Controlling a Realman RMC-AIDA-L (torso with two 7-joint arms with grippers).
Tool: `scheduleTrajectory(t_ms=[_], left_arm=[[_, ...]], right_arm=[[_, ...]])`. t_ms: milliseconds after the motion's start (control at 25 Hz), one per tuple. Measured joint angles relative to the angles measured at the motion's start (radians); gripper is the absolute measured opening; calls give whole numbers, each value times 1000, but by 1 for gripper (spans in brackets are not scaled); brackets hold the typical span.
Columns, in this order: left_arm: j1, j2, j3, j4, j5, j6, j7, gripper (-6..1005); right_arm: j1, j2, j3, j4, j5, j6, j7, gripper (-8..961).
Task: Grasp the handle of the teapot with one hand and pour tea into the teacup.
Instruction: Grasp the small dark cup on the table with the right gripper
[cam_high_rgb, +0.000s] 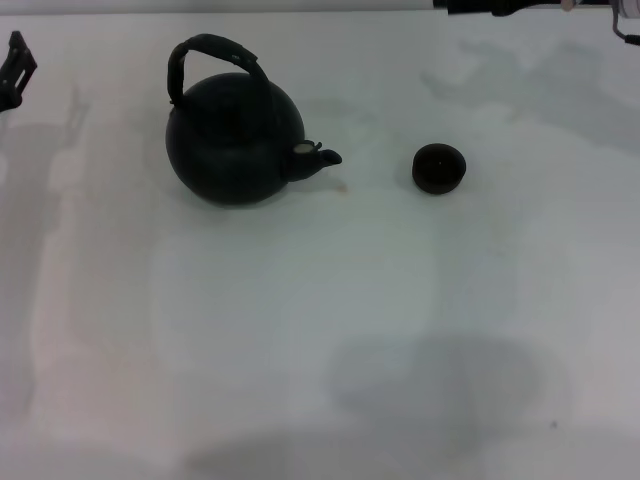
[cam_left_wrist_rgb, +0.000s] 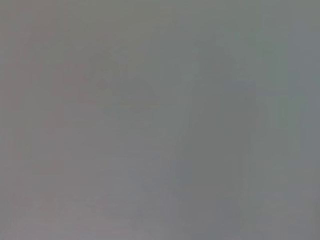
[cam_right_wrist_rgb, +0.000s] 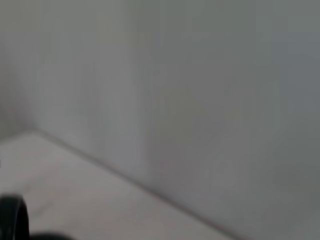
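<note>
The round matte-black teapot (cam_high_rgb: 235, 140) stands upright on the white table (cam_high_rgb: 320, 330), left of centre in the head view. Its arched handle (cam_high_rgb: 215, 50) rises over it and its short spout (cam_high_rgb: 322, 156) points right, toward the teacup (cam_high_rgb: 439, 167). That small dark cup sits a short way to the right of the spout, apart from it. My left gripper (cam_high_rgb: 14, 68) shows only as a dark piece at the far left edge, well away from the teapot. Dark parts of my right arm (cam_high_rgb: 520, 8) lie along the top right edge, beyond the cup.
The left wrist view holds only a plain grey surface. The right wrist view shows a pale wall meeting the tabletop (cam_right_wrist_rgb: 75, 190), with a dark rounded shape (cam_right_wrist_rgb: 12, 217) at its corner that I cannot identify. A faint stain (cam_high_rgb: 345, 186) lies under the spout.
</note>
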Motion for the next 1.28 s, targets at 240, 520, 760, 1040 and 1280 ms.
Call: scheduleTrajectory(t_ms=[240,520,760,1040,1280], left_arm=[[-18,0,2,0,0,0,0,878],[-28,0,1,0,0,-1,0,877],[-27,-1,0,0,0,-1,0,877],[-21,-3,2,0,0,-1,-4,877],[-21,-3,2,0,0,-1,-5,878]], right_arm=[[24,59,2,-187,-414,109,240,856],[95,74,-32,-186,-498,242,297,857],[107,75,-101,-183,-515,246,329,857],[127,77,-258,-196,-586,252,446,856],[149,80,-327,-199,-596,252,471,856]])
